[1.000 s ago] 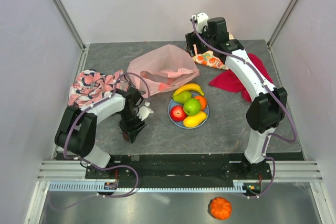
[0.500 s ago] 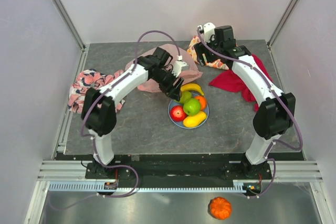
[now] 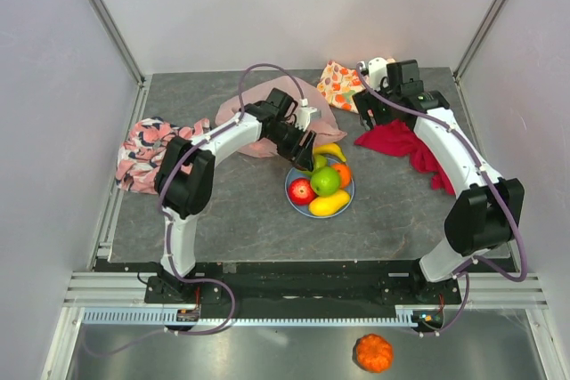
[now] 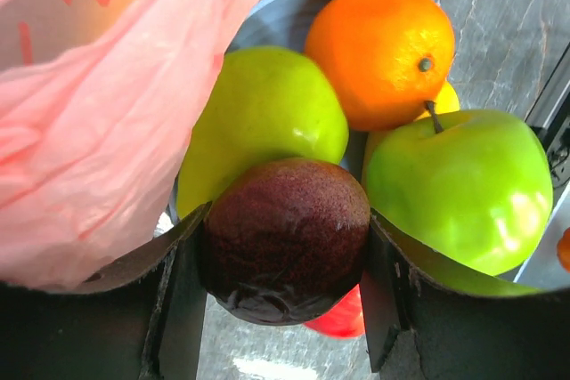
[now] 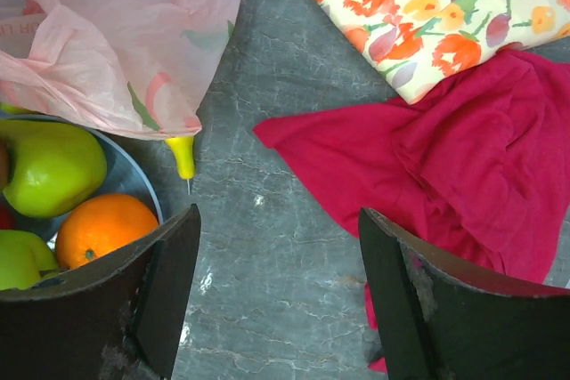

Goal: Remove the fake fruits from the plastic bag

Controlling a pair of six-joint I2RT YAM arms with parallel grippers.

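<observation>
- Plastic, hard and glossy, the dark purple fruit (image 4: 283,251) looks light and stiff but slick, so I'd judge a grip across its widest part the safe one. The left gripper (image 4: 285,220) has it just there, a finger pressed to each side, hanging just above the pile on the blue plate (image 3: 295,201).
- Below it lie the green pear (image 4: 267,113), the orange (image 4: 378,51), the green apple (image 4: 463,184) and a glimpse of the red apple (image 4: 343,322). The heap is rounded and crowded, so anything set on top could well roll off.
- Thin and crinkly, the pink plastic bag (image 4: 98,131) lies just beyond the plate on its far-left side. A fold droops over the rim and seems to touch the pear, and it would snag a finger easily. Whether any fruit is left inside I cannot tell.
- The right gripper (image 5: 278,220) hovers with fingers wide apart and nothing between them, over bare table (image 5: 267,131) right of the plate.
- The red cloth (image 5: 427,166) and the fruit-print cloth (image 5: 427,15) lie to the right. A patterned cloth (image 3: 147,149) lies far left. None blocks the plate.
</observation>
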